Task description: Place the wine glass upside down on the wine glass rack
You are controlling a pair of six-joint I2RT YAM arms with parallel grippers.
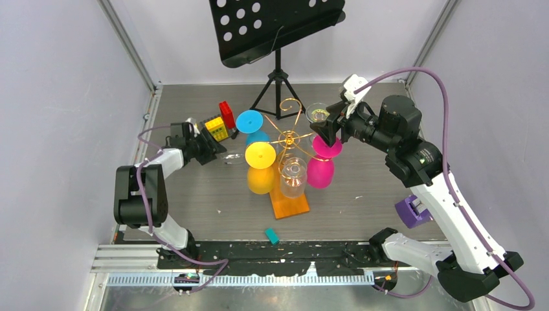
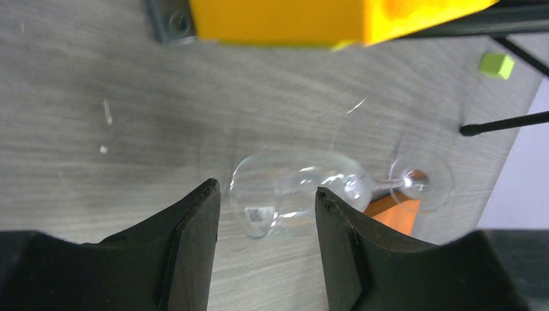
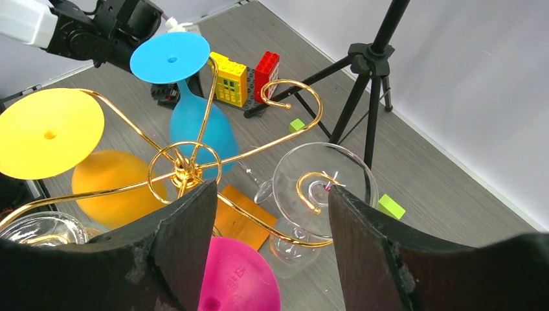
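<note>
A clear wine glass (image 2: 291,194) lies on its side on the table, its foot (image 2: 421,183) pointing away. My left gripper (image 2: 265,190) is open low over the table, and the bowl sits just beyond its fingertips, untouched. In the top view this glass (image 1: 231,157) lies left of the wine glass rack (image 1: 289,137), a gold wire stand on an orange base (image 1: 292,206). Blue, yellow, pink and two clear glasses hang upside down from the rack (image 3: 184,170). My right gripper (image 3: 272,189) is open above the pink glass foot (image 3: 236,275) and grips nothing.
A black music stand (image 1: 278,26) on a tripod stands behind the rack. Yellow (image 1: 217,127) and red (image 1: 226,113) toy bricks sit by the left gripper. A teal block (image 1: 272,236) and a purple object (image 1: 412,212) lie near the front. Small green blocks (image 3: 390,206) lie beside the tripod.
</note>
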